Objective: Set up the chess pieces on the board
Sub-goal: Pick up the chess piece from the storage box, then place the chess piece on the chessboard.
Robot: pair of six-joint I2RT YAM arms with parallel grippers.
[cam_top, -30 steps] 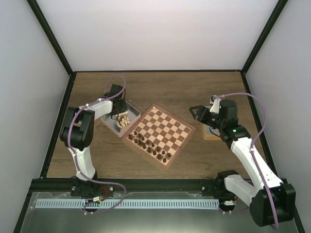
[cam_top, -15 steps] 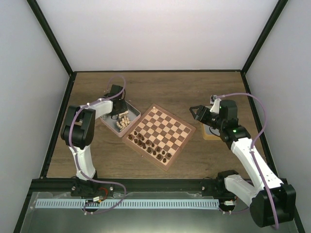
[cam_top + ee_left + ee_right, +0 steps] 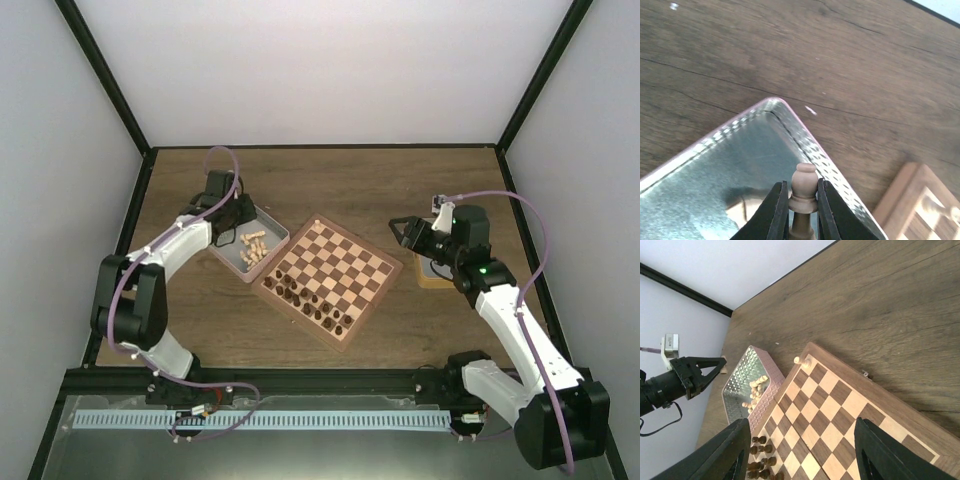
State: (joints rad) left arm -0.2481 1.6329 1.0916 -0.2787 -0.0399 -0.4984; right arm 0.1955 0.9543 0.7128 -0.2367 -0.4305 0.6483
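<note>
Over the tray (image 3: 275, 238), top view: the left pincer (image 3: 238, 213) has drawn back from the pieces (image 3: 253, 247), with the board (image 3: 345, 262) to its right. Left wrist: it clenches one piece (image 3: 804, 176), tray corner beneath, likely ready to carry. Right wrist: the right pincer (image 3: 801, 422) gapes empty above the board.

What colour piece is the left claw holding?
The chess piece is light beige; clearest in left wrist view.
</note>
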